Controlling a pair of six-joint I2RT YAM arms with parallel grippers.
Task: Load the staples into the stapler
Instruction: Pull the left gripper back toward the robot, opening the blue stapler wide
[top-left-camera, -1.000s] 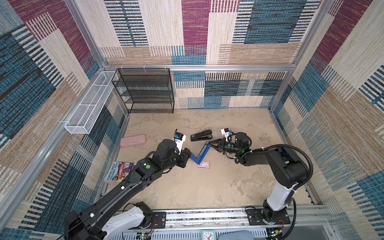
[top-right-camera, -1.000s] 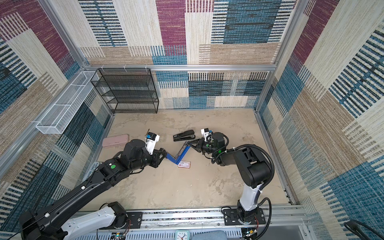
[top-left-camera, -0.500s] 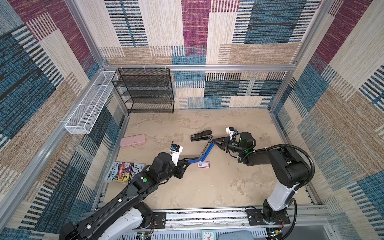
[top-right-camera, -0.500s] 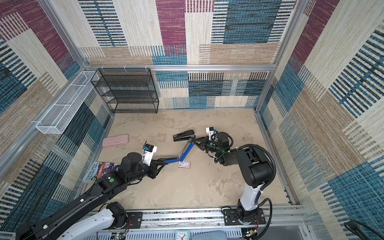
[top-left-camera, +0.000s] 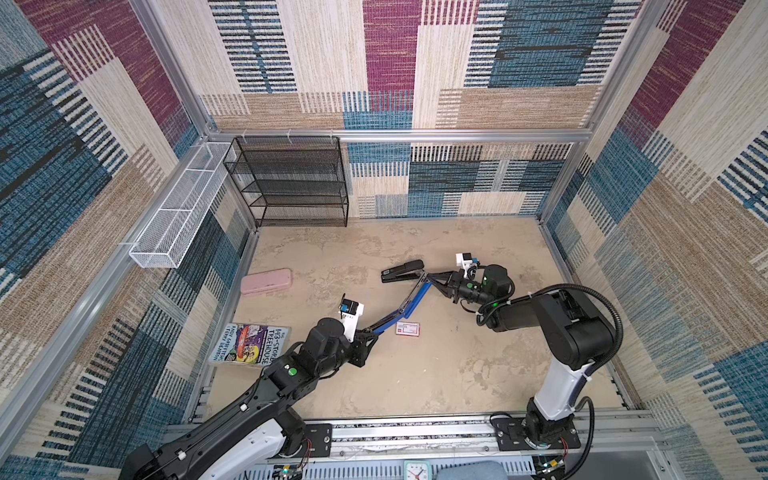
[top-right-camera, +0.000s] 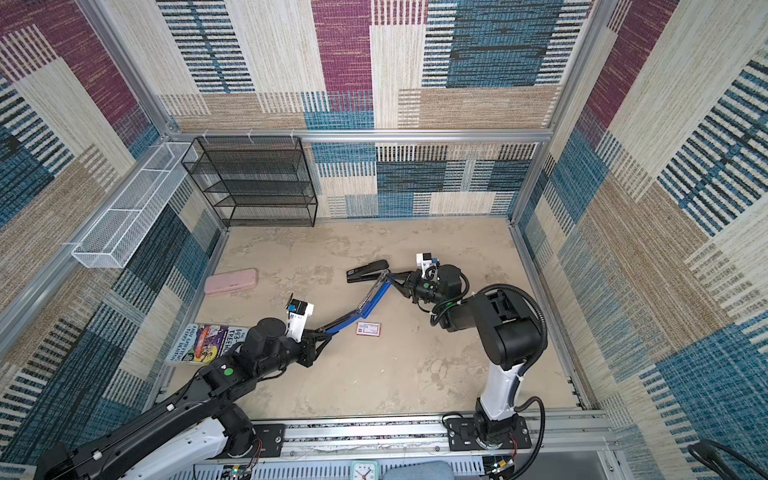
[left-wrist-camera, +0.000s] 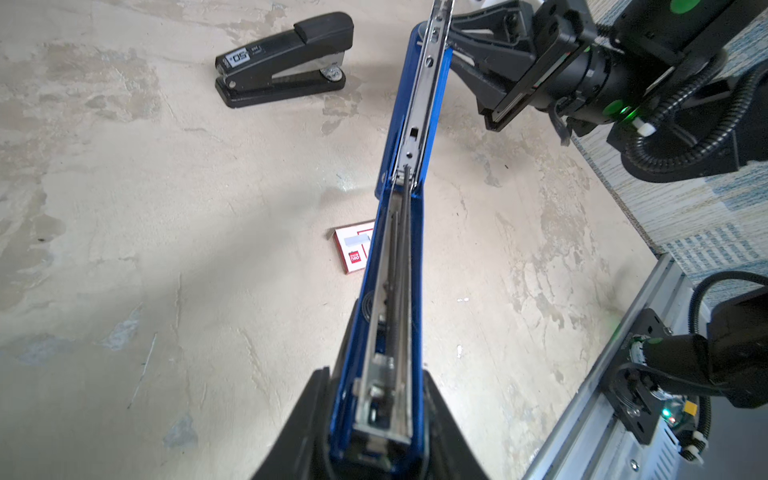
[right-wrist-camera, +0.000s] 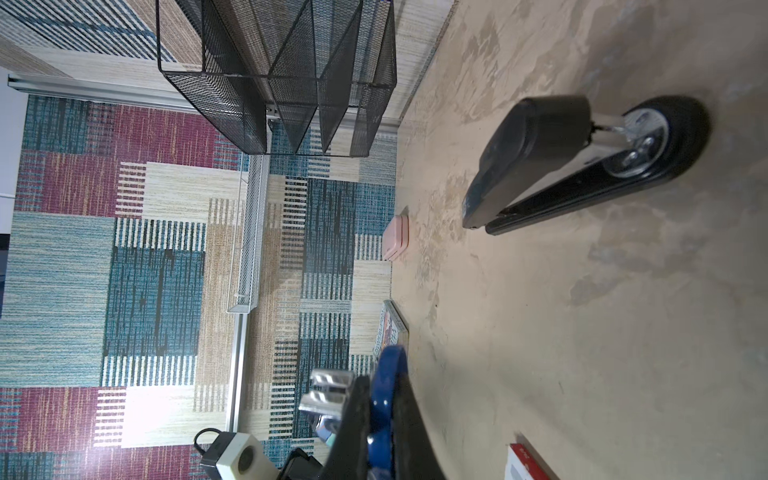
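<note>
Ops: Stapler status? Who held what?
Dev: Long blue stapler with a silver metal rail (top-left-camera: 409, 301) was hinged wide open between the arms. Left gripper (top-left-camera: 368, 332) was clamped on its near end; right gripper (top-left-camera: 432, 279) was pinched tight on the far end.
Ops: Staples?
Dev: Only the small flat white box with a red label (top-left-camera: 407, 328) showed, flat on the mottled beige tabletop (top-left-camera: 436, 374), just near-side of the hinge, between both grippers, touching neither. Couldn't tell if it was open. No loose strip seen.
Ops: How to do it well?
Dev: My read: one gripper had to release to fetch a strip. Left should hold, its half showed the open channel; free the right, steering clear of the black desk stapler (top-left-camera: 402, 271) just left of it.
</note>
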